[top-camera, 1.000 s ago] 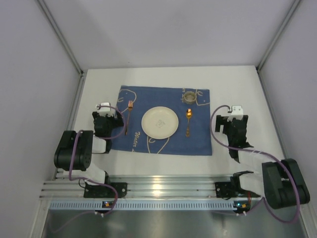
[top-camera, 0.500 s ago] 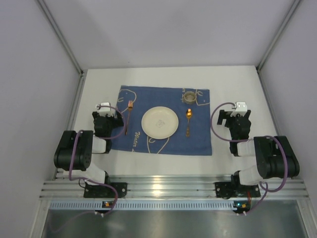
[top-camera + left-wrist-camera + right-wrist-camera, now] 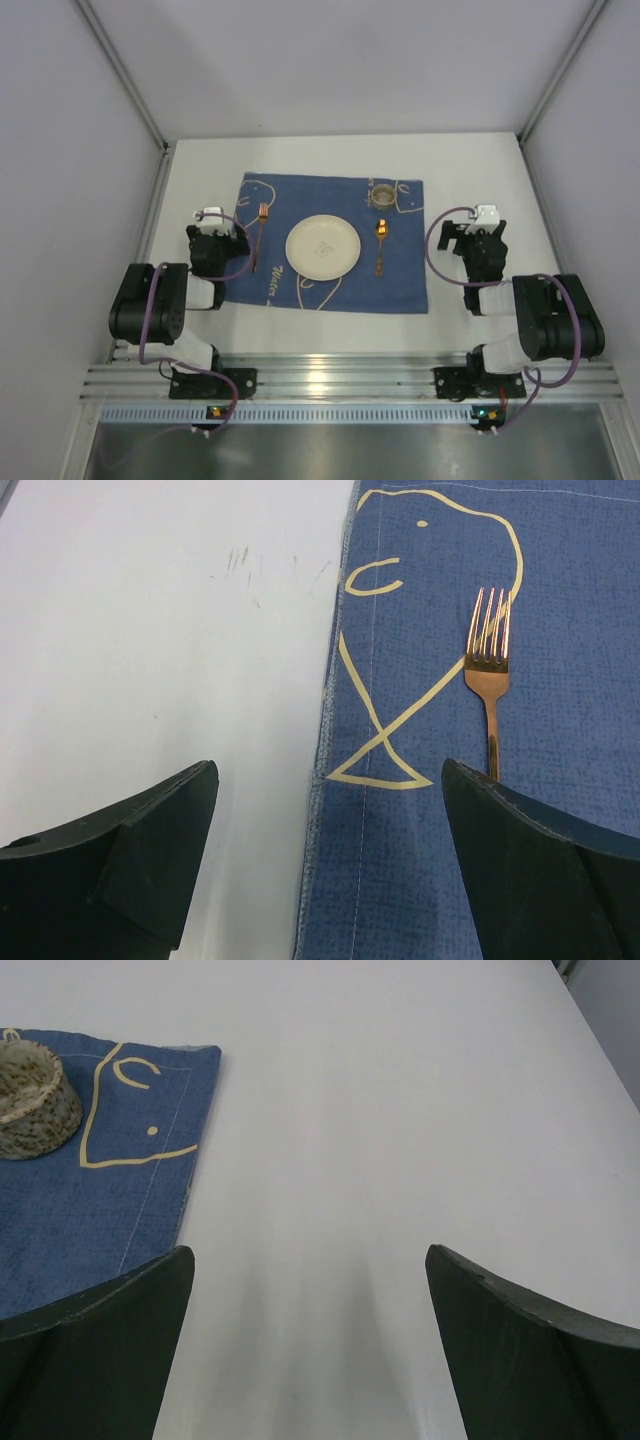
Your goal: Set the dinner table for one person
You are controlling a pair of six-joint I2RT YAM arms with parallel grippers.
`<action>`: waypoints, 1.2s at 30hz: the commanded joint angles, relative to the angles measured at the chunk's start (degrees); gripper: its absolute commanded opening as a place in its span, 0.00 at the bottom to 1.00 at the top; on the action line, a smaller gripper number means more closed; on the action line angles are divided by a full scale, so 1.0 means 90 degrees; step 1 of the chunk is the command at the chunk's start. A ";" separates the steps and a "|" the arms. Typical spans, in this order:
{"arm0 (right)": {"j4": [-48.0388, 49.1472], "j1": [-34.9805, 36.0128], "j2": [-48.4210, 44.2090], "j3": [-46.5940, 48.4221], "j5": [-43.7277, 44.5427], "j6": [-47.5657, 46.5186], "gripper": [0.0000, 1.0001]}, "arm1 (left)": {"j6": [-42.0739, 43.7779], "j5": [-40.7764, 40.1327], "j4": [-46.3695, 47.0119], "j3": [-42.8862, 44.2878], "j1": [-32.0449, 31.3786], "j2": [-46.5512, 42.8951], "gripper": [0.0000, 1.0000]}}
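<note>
Dinner for one, laid on the white bench point(image 3: 470, 170): a cream plate point(image 3: 323, 247) sits at the centre of a blue placemat point(image 3: 345, 295), which lies across the middle of the bench between my two arms. A copper-toned fork point(image 3: 490, 670) lies just left of the plate with its tines pointing away from me. A matching spoon point(image 3: 380, 245) lies just right of the plate, and a small speckled cup point(image 3: 25, 1100) stands beyond the spoon, to the plate's far right. That is the customary order, with each piece within a diner's reach.

My left gripper point(image 3: 328, 775) hangs wide open and empty well left of the plate. It straddles the placemat's left edge, close by the fork's handle. My right gripper point(image 3: 310, 1255) hangs equally wide and empty well right of the plate, over bare bench. By my reading the setting looks complete, and both arms are drawn aside so nothing gets knocked.
</note>
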 commanded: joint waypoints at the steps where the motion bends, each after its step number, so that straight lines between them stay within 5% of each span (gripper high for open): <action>1: 0.0482 -0.0076 -0.0040 0.0102 -0.0129 0.0081 1.00 | -0.0025 0.0132 0.0485 -0.0020 0.0003 -0.0070 0.99; 36: 0.0560 -0.0076 -0.0011 0.0092 -0.0129 0.0071 1.00 | -0.0025 0.0122 0.0485 -0.0020 0.0003 -0.0060 0.99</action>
